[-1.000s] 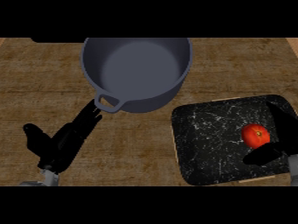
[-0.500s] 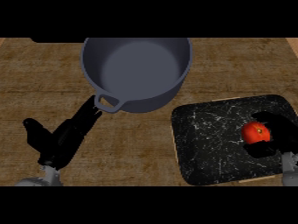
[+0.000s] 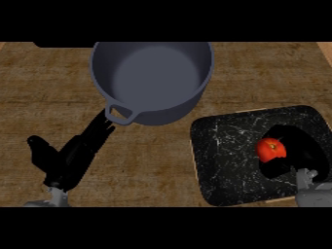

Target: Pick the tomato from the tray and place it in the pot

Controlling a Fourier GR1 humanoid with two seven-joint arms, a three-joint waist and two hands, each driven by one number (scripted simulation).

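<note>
In the head view, a red tomato (image 3: 272, 150) is being shown lying on the black speckled tray (image 3: 226, 146), toward its right side. The right robot hand (image 3: 308, 155) is being seen curled closely around the tomato, but black fingers against the black tray are hard to separate, so actual contact cannot be judged with certainty; only the grey wrist is plainly made out, cut by the lower edge. The left robot hand (image 3: 71, 158) is being held open on the wooden counter (image 3: 39, 87), fingers straight and stretched toward the handle of the grey pot (image 3: 154, 78). The pot's far rim is being cut off at the top.
</note>
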